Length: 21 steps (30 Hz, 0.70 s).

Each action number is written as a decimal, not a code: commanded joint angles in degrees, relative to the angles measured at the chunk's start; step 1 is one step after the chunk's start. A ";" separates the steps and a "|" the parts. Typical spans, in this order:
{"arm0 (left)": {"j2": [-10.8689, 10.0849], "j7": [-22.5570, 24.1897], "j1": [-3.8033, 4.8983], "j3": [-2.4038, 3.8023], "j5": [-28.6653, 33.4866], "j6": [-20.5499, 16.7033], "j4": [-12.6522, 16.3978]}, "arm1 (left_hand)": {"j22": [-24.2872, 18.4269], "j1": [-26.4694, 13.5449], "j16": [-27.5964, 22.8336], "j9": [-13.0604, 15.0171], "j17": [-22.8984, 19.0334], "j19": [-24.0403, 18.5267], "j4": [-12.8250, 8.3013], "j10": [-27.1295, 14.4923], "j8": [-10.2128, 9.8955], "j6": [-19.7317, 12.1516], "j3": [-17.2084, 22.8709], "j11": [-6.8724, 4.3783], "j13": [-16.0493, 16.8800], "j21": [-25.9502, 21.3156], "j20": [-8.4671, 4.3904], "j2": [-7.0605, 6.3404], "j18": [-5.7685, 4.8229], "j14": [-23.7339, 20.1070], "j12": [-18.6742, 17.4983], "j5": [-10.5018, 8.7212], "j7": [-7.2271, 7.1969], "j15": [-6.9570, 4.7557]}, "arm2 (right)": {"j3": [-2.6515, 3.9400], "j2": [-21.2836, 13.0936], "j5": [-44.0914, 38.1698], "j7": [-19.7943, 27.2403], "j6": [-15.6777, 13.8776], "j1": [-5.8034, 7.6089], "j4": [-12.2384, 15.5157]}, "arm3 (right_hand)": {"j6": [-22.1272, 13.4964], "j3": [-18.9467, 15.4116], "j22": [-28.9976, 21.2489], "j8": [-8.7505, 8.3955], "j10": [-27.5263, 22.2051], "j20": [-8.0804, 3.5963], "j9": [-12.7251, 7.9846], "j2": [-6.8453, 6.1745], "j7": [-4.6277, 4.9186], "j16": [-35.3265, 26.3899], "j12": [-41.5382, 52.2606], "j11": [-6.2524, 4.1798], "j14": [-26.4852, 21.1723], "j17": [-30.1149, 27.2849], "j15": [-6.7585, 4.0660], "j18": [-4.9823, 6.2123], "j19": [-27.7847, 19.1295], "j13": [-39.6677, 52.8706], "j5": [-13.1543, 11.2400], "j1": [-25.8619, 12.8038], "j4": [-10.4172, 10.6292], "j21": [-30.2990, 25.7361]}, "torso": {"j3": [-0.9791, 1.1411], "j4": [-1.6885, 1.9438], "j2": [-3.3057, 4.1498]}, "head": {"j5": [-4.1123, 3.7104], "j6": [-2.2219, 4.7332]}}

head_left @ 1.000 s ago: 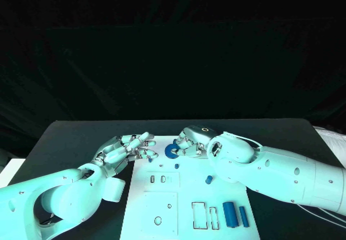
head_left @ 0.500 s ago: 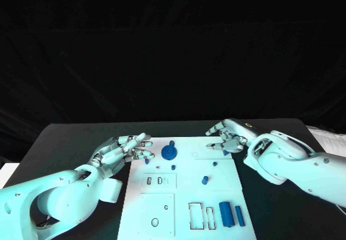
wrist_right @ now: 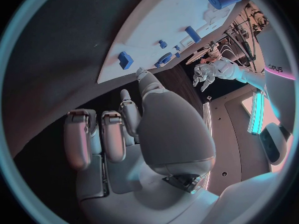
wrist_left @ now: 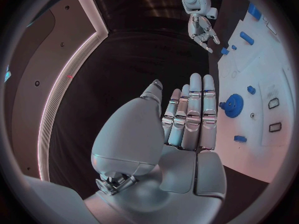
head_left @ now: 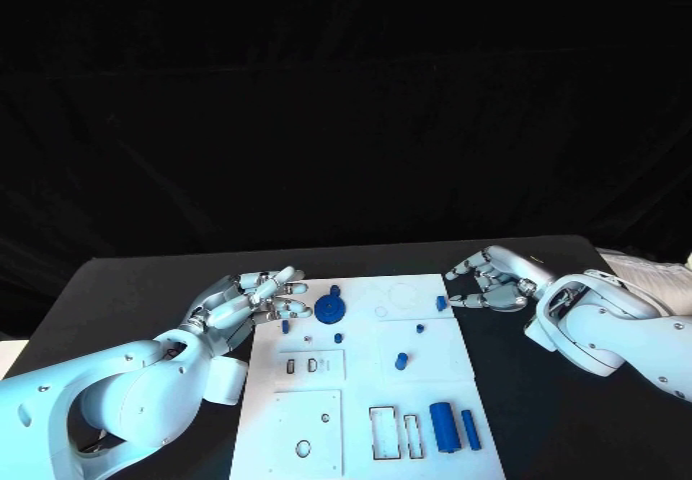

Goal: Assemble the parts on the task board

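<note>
Left hand point(head_left: 245, 303) hovers at the left edge of the task board point(head_left: 368, 400), fingers spread loosely, holding nothing. Right hand point(head_left: 495, 280) sits off the board's right far corner, fingers partly curled, also empty. On the board's far end stands a blue gear point(head_left: 333, 307); two blue cylinders point(head_left: 454, 425) lie at its near right corner.
</note>
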 commanded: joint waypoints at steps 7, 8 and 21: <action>0.32 0.30 0.02 0.02 0.07 1.34 -0.09 | -0.09 0.43 -0.30 -0.01 0.07 -0.12 -0.43 0.19 -0.16 0.18 0.05 0.25 -0.06 -0.27 0.05 0.04 0.69 -0.30 -0.31 -0.26 0.24 0.06 | -0.01 1.69 0.97 0.74 1.93 -0.90 -2.72 | -0.30 -0.38 5.43 -0.24 -0.06 0.17 -0.05 -0.38 0.07 0.27 -0.38 0.13 5.33 11.81 0.13 -0.84 1.40 0.84 0.30 0.00 -0.03 0.13 | 0.05 -0.03 0.00 | 0.36 -0.19; 0.33 0.30 0.02 0.02 0.07 1.35 -0.09 | -0.09 0.43 -0.30 -0.01 0.07 -0.12 -0.43 0.19 -0.16 0.18 0.05 0.25 -0.06 -0.27 0.05 0.04 0.69 -0.30 -0.31 -0.26 0.24 0.06 | -0.01 1.91 0.92 0.69 1.96 -0.98 -2.98 | -0.30 -0.40 5.44 -0.24 -0.04 0.17 -0.05 -0.35 0.07 0.28 -0.34 0.13 5.34 11.84 0.13 -0.84 1.41 0.87 0.30 -0.04 -0.01 0.13 | 0.05 -0.03 0.00 | 0.38 -0.21; 0.43 0.11 0.01 0.02 0.07 1.42 -0.23 | -0.10 0.47 -0.32 -0.01 0.10 -0.12 -0.46 0.21 -0.17 0.20 0.06 0.24 -0.06 -0.27 0.05 0.07 0.69 -0.32 -0.32 -0.26 0.24 0.06 | 0.00 3.54 0.56 0.53 3.54 -1.93 -4.23 | 0.54 -0.25 5.57 0.11 0.13 0.14 0.10 0.38 -0.07 0.39 -0.14 0.00 5.39 12.02 0.05 -0.86 1.47 1.02 0.13 0.08 -0.01 0.19 | 0.01 0.04 -0.02 | 0.66 -0.42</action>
